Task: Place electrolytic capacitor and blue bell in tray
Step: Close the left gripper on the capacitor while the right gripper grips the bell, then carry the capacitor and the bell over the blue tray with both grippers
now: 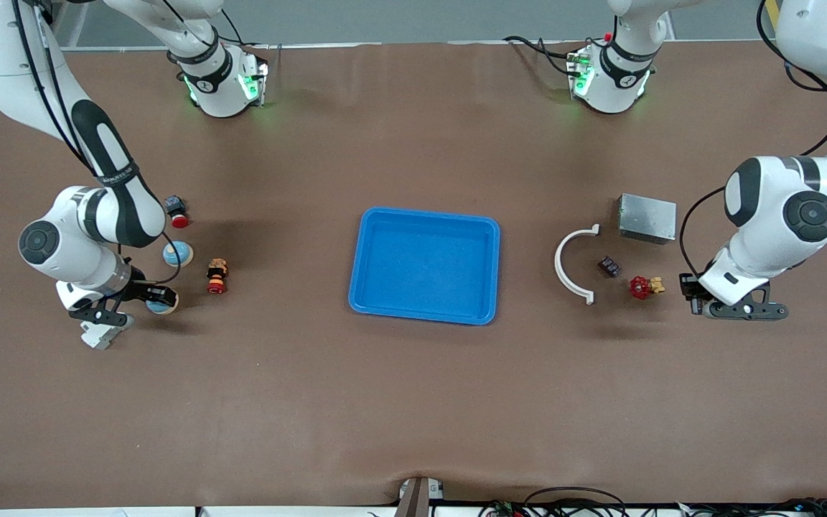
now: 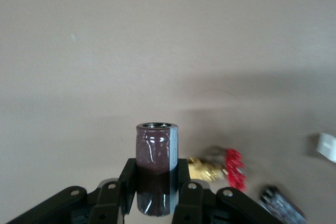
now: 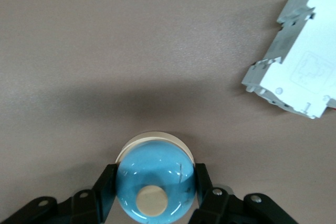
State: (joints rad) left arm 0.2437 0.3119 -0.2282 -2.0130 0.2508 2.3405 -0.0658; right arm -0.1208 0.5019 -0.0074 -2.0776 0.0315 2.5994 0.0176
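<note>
With the left gripper clamped on the electrolytic capacitor and the right gripper pinching the blue bell, both should lift straight before swinging toward the tray.

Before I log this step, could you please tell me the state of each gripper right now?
Left gripper: shut on the electrolytic capacitor.
Right gripper: shut on the blue bell.
</note>
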